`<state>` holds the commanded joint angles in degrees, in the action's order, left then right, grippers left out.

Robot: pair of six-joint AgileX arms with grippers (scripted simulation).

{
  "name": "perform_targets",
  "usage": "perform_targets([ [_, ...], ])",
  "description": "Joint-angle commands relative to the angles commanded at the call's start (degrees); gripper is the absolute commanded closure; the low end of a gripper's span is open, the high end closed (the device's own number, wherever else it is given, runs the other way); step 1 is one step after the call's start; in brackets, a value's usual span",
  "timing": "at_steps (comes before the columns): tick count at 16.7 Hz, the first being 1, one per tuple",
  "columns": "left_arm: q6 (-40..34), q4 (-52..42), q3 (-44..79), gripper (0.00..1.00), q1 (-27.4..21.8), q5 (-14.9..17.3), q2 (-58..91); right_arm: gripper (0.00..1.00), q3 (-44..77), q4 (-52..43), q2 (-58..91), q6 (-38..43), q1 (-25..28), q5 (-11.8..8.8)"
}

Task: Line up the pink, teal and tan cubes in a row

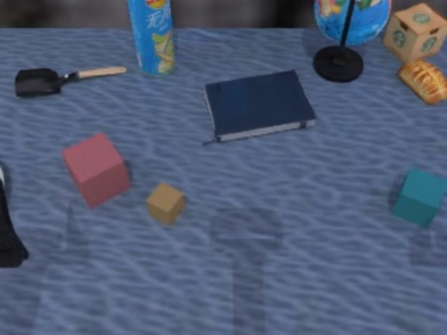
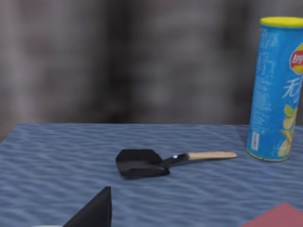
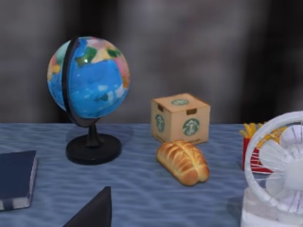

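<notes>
The pink cube [image 1: 96, 169] sits on the blue cloth at the left. The small tan cube [image 1: 165, 203] lies just to its right and a little nearer the front, apart from it. Far over at the right edge stands the teal cube [image 1: 420, 197]. My left gripper [image 1: 8, 237] is parked at the table's left edge, left of the pink cube and holding nothing that I can see. A corner of the pink cube [image 2: 279, 216] shows in the left wrist view. Only a dark tip of my right gripper [image 3: 97, 208] shows, in its own wrist view, and it faces the back right of the table.
Along the back stand a black scoop with a wooden handle [image 1: 52, 79], a blue chip can [image 1: 151, 35], a navy book [image 1: 258, 105], a globe on a black base [image 1: 338, 63], a logo box [image 1: 415, 31] and a bread loaf [image 1: 423, 80]. A white fan [image 3: 279, 170] and fries [image 3: 251, 142] appear in the right wrist view.
</notes>
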<state>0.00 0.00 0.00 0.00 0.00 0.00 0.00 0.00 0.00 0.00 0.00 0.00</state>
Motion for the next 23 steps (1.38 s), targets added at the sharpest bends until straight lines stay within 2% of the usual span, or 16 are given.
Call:
perform_targets([
  [4, 0.03, -1.21, 1.7, 0.0, -0.64, 0.09, 1.74, 0.0, 0.0, 0.0, 0.0, 0.0, 0.0, 0.0],
  [9, 0.37, -10.43, 15.7, 0.0, -4.83, 0.16, 16.54, 0.0, 0.0, 0.0, 0.0, 0.0, 0.0, 0.0],
  [19, 2.28, -42.59, 59.2, 0.0, -18.22, -0.11, 78.42, 0.0, 0.0, 0.0, 0.0, 0.0, 0.0, 0.0],
  [23, 2.89, -53.73, 74.82, 0.0, -23.14, 0.01, 98.3, 0.0, 0.0, 0.0, 0.0, 0.0, 0.0, 0.0],
])
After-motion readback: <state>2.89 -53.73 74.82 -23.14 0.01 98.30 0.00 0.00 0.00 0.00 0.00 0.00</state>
